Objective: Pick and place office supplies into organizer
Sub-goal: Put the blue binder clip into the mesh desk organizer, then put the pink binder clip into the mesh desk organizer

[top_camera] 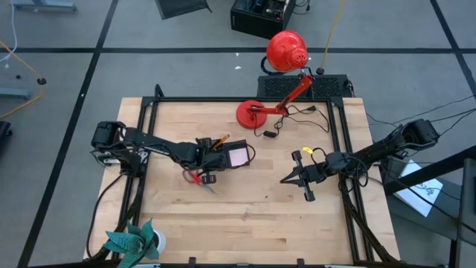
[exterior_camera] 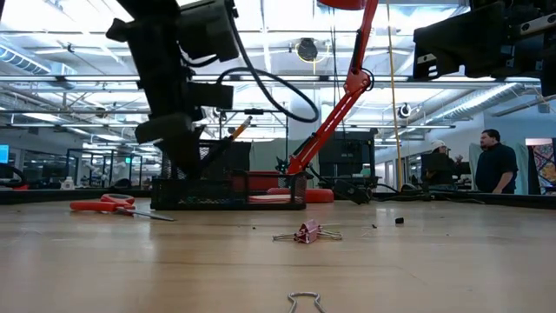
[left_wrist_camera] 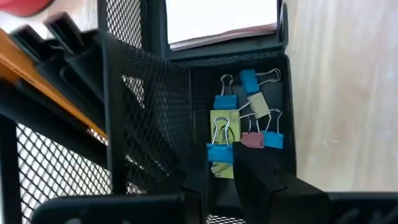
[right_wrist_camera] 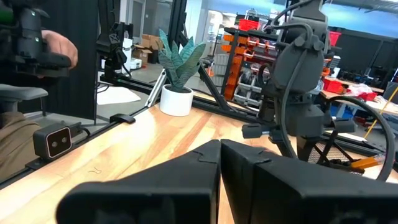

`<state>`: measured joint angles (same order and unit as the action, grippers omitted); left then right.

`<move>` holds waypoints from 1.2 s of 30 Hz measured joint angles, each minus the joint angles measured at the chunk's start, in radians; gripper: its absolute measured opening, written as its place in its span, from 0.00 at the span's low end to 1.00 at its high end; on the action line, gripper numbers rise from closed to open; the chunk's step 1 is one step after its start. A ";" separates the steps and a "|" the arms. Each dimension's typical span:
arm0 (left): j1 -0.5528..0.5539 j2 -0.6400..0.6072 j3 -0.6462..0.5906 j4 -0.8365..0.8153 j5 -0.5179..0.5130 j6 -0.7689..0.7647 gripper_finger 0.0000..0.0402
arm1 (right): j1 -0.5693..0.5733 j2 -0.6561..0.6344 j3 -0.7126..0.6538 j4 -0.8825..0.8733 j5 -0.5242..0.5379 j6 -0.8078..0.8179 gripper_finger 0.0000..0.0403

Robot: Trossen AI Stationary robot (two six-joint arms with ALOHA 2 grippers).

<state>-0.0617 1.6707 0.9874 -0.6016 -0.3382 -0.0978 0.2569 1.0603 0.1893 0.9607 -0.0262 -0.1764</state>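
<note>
- The pale wooden worktop [top_camera: 245, 201] carries everything, inside a black frame.
- A red desk lamp [top_camera: 279, 82] stands on its round base at the far edge.
- The black wire-mesh organizer [top_camera: 227, 152] sits near the middle of the worktop; an orange pencil [top_camera: 219, 141] and dark pens lean up from its tall compartment.
- A pale pink square notepad [top_camera: 238, 157] lies flat in one section.
- The left gripper [left_wrist_camera: 227, 180] hangs right over the small compartment, fingers slightly parted, gripping nothing I can see.
- The right gripper [top_camera: 286, 179] waits well apart to the right, clenched and empty.
- Red-handled scissors [exterior_camera: 113, 206] lie on the wood just beside the organizer.
- Small blue, yellow and pink binder clips [left_wrist_camera: 239, 121] are piled in the compartment; another pink clip [exterior_camera: 307, 232] lies loose on the worktop.
</note>
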 joint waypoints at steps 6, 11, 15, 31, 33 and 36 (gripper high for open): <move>0.021 0.001 -0.031 0.035 0.033 0.001 0.16 | 0.000 0.000 0.000 0.007 0.002 0.000 0.01; 0.022 0.000 -0.030 0.052 0.036 -0.017 0.16 | 0.000 0.000 0.000 0.007 0.003 0.000 0.01; 0.018 0.000 -0.031 0.090 0.069 -0.016 0.16 | 0.000 0.000 0.000 0.007 0.003 0.000 0.01; 0.015 -0.002 -0.030 0.099 0.040 -0.009 0.39 | 0.000 0.000 0.000 0.007 0.003 0.000 0.01; 0.015 -0.002 -0.030 0.100 0.029 0.002 0.41 | 0.000 0.000 0.000 0.007 0.003 0.000 0.01; 0.005 -0.017 -0.030 0.098 0.021 0.030 0.41 | 0.000 0.000 0.000 0.007 0.003 0.000 0.01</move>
<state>-0.0562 1.6541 0.9573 -0.5031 -0.3167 -0.0678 0.2567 1.0606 0.1894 0.9676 -0.0232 -0.1764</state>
